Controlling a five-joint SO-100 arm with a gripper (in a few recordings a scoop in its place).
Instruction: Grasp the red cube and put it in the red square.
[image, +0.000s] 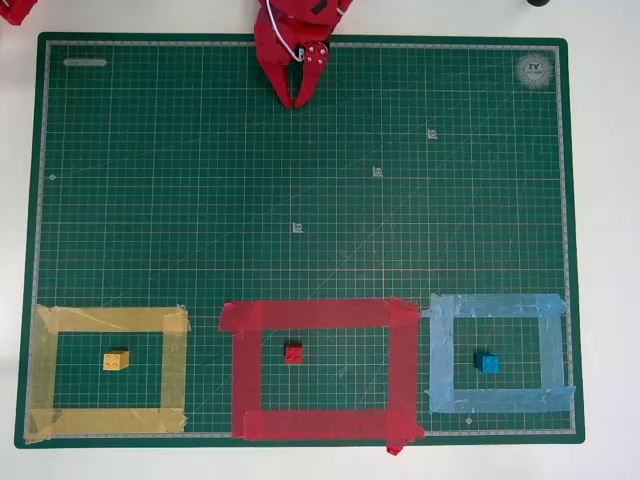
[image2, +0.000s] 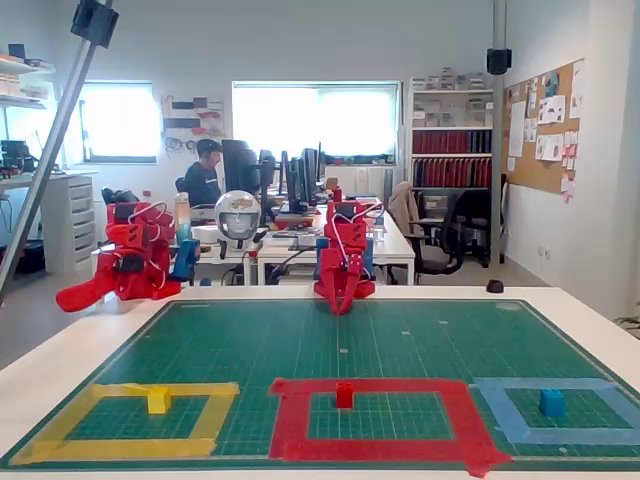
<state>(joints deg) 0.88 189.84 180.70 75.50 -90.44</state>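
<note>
The red cube (image: 293, 353) (image2: 344, 395) rests on the green mat inside the red square (image: 245, 375) (image2: 290, 415), left of the frame's middle. My red gripper (image: 299, 103) (image2: 340, 308) hangs at the far edge of the mat, pointing down, fingertips together with nothing between them. It is far from the cube, across most of the mat.
A yellow cube (image: 116, 360) (image2: 158, 400) lies inside a yellow tape frame (image: 45, 375) on the left. A blue cube (image: 488, 363) (image2: 552, 402) lies inside a light-blue tape frame (image: 552, 350) on the right. The green cutting mat (image: 300, 200) spans the white table.
</note>
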